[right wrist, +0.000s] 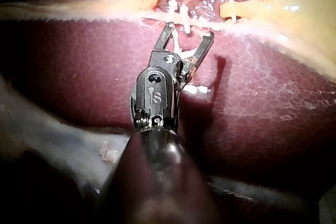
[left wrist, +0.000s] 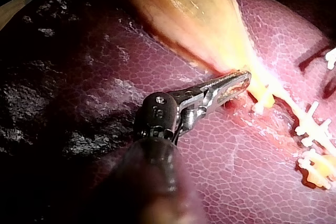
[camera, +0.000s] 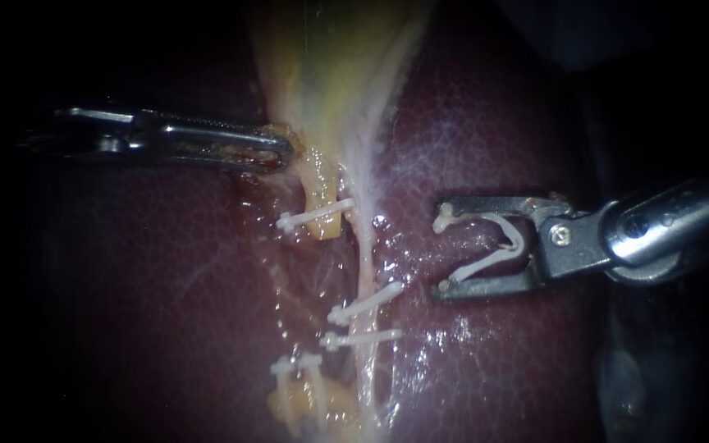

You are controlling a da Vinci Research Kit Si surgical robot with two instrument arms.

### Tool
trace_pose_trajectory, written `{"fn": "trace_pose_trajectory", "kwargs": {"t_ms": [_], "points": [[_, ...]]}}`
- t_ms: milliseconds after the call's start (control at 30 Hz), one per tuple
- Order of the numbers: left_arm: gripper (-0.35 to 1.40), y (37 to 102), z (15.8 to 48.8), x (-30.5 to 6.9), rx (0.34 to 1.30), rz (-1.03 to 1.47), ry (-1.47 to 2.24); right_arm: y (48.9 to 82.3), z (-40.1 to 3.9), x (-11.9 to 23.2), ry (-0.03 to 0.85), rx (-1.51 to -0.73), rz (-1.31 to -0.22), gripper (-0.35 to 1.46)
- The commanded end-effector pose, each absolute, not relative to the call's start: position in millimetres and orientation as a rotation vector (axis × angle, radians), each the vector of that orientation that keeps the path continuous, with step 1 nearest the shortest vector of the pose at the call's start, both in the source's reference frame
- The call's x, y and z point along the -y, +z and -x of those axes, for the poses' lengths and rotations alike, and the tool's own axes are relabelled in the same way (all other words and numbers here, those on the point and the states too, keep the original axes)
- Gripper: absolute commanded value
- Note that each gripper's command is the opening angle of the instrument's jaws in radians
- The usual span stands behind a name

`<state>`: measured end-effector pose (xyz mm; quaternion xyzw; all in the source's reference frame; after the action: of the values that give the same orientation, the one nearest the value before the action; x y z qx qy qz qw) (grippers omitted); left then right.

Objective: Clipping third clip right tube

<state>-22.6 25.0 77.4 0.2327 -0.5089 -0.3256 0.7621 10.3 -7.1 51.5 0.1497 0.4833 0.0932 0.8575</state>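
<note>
white clip (camera: pixel 486 264) held between right tool's (camera: pixel 441 248) parted jaws, shaft cropped

The dark red, mottled liver (camera: pixel 166 271) fills most of the endoscope view, wet and glinting near the lower centre. The pale yellow gallbladder (camera: pixel 330 66) comes down from the top centre, narrowing as it goes. Just left of centre, a white clip (camera: pixel 313 216) crosses a short yellow stump (camera: pixel 320 184). At the lower centre-left, another stump (camera: pixel 305 406) bears two white clips (camera: pixel 293 365).
</note>
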Motion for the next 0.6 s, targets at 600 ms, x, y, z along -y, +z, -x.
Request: {"fn": "trace_pose_trajectory", "kwargs": {"t_ms": [600], "points": [[-0.35, 70.7, 17.1, -29.0, 1.134, -0.491, -0.764, 51.4, -10.3, 7.1, 0.196, -1.015, -0.315, 0.5]]}}
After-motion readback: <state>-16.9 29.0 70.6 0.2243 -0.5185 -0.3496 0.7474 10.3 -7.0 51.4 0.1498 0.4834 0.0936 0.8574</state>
